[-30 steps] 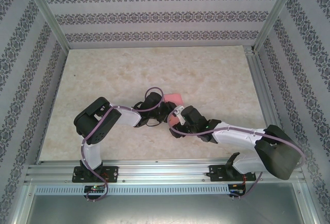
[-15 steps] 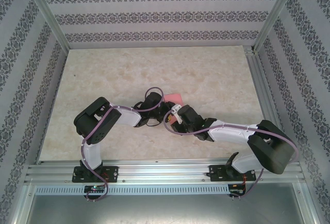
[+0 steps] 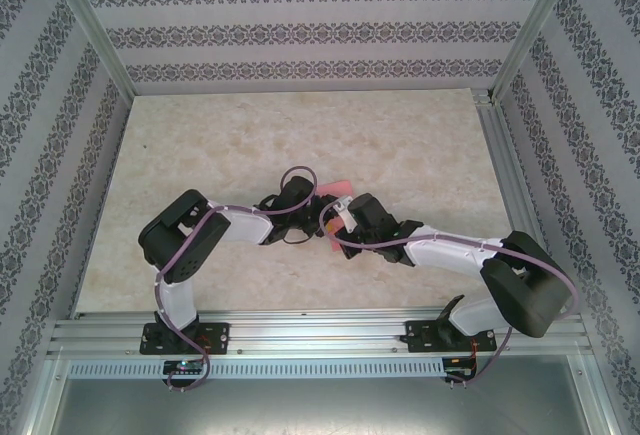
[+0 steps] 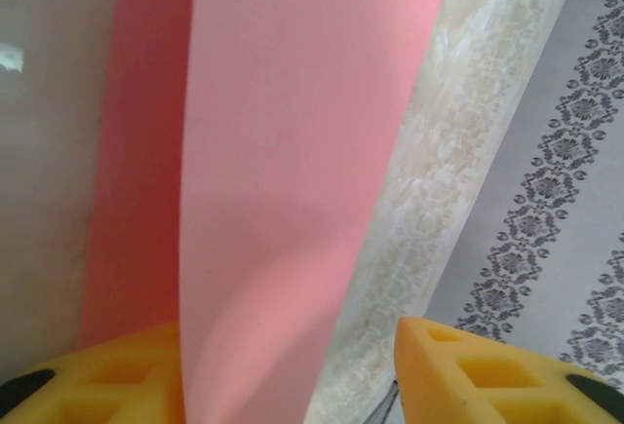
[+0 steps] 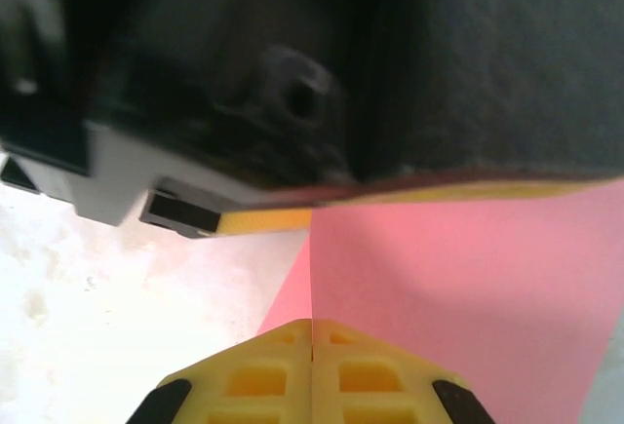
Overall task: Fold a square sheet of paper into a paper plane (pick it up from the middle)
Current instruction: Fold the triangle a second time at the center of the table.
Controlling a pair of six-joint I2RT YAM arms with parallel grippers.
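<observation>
Right wrist view: the right gripper (image 5: 312, 331) has its yellow jaws pressed together. A crease of the square sheet of paper (image 5: 458, 288) runs into their seam, so it seems pinched. The left gripper (image 4: 283, 334) stands half open, with the sheet passing loose between. The paper is thin, smooth, matte pink, over the marbled table (image 5: 78, 327). I judge a lengthwise fold is in hand; next, the crease needs an even press.

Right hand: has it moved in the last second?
Yes. The right hand has shifted slightly toward the back wall, away from the near aluminium rail.
</observation>
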